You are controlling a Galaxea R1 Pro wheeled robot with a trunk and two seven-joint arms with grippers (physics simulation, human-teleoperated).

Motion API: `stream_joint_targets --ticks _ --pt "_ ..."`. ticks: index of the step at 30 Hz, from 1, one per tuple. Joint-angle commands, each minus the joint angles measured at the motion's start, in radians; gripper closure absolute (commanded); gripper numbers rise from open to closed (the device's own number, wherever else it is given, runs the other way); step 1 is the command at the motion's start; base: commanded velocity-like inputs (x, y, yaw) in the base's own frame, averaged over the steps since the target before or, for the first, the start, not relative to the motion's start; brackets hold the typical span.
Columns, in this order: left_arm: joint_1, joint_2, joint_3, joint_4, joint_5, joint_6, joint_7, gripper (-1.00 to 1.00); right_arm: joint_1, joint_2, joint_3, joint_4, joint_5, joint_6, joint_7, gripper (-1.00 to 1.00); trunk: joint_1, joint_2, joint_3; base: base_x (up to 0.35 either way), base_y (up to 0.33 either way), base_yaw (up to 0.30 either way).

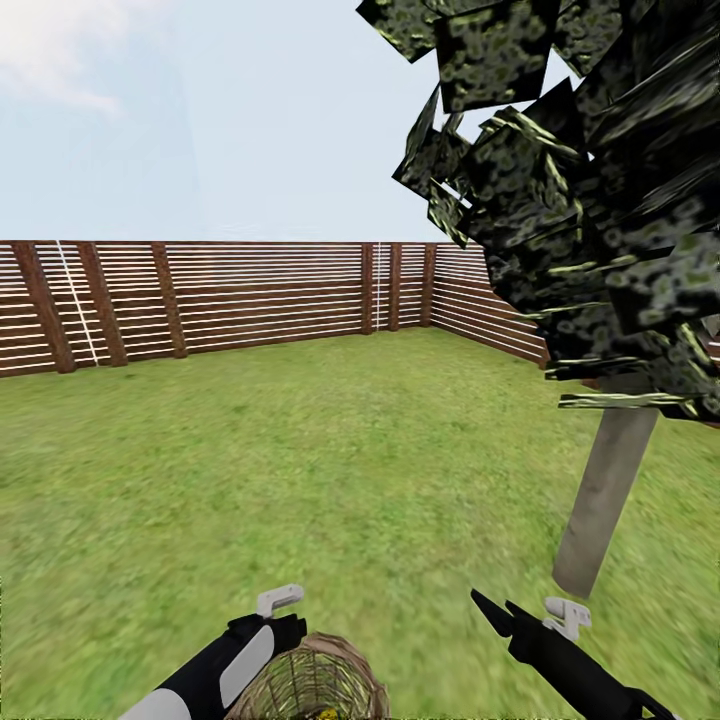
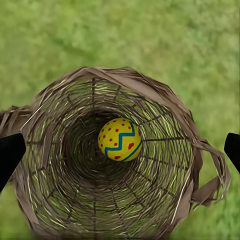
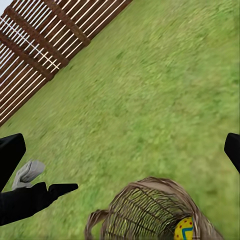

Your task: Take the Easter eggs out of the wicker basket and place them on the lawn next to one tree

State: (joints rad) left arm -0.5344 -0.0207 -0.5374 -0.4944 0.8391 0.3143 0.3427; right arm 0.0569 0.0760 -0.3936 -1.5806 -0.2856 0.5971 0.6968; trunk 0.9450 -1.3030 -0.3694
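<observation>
The left pincer (image 2: pixel 120 150) hangs wide open and empty, directly above the wicker basket (image 2: pixel 165 105), lined up for the 1 Easter egg (image 2: pixel 120 139) visible inside. The right pincer (image 3: pixel 120 150), also wide open and empty, waits beside it.

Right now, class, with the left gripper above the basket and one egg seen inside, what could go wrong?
1. The egg sits deep in the basket; the open left gripper might snag the weave or tip it.
2. A loose grip could drop the egg on the lawn, short of the tree.

Bright, even, shadowless daylight; grass texture smeared and blurry, renders soft.
</observation>
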Motion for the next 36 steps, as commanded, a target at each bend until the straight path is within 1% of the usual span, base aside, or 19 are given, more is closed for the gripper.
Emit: stream_joint_targets --ticks 1,28,36 --pt "-0.001 0.001 -0.007 -0.002 0.009 0.001 0.009 -1.00 0.000 0.001 -0.002 -0.001 -0.006 0.007 0.001 -1.00 0.000 -0.001 -0.001 -0.107 -0.031 0.000" --pt "-0.001 0.000 -0.007 -0.001 0.009 0.000 0.009 -1.00 -0.001 0.001 -0.002 -0.001 -0.004 0.010 0.001 -1.00 0.000 -0.001 -0.001 -0.075 -0.021 0.000" --pt "-0.001 -0.001 -0.007 -0.001 0.009 0.000 0.009 -1.00 -0.001 0.001 -0.002 -0.001 -0.004 0.010 0.001 -1.00 0.000 -0.001 -0.001 -0.024 -0.036 0.000"
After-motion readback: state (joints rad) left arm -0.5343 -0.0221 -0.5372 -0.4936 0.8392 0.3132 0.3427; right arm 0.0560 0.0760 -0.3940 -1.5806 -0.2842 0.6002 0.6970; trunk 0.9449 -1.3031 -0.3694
